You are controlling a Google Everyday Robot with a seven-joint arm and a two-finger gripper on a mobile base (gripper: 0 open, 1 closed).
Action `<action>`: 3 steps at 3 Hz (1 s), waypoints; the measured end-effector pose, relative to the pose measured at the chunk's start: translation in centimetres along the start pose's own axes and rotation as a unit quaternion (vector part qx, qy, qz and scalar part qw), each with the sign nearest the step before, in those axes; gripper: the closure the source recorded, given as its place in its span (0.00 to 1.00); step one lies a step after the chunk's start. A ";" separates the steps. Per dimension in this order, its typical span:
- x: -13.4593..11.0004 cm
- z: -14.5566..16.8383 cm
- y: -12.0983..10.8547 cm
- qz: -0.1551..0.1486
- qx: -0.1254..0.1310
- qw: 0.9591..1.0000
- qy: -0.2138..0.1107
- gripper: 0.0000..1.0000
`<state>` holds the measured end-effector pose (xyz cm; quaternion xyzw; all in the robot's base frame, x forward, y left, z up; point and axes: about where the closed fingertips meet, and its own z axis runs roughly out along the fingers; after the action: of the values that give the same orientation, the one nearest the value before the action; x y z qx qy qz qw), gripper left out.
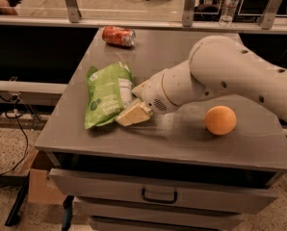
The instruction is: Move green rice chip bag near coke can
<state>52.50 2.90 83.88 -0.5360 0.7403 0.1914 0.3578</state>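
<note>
The green rice chip bag (105, 95) lies flat on the grey table (182, 138), left of centre, with its white label panel towards the arm. The coke can (118, 35) lies on its side at the far left corner of the table, well apart from the bag. My gripper (134, 101) is low at the bag's right edge. Its cream fingers (131, 115) are partly closed and closing, with the bag's right edge between them. The white arm (220, 76) reaches in from the right.
A round orange fruit (220, 120) sits on the table to the right of the gripper, below the arm. The table has drawers (158, 191) under its front edge. A rail (134, 22) with a water bottle (228, 6) on it runs behind the table.
</note>
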 end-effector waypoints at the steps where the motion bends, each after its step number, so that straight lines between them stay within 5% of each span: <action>1: -0.5 0.2 -0.7 0.000 0.009 1.000 -0.008 0.86; 2: -1.6 0.5 -3.0 0.026 0.043 0.998 -0.035 1.00; 3: -3.2 0.8 -6.4 0.065 0.093 0.990 -0.080 1.00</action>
<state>59.20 3.25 86.33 -0.4340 0.7573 0.1864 0.4509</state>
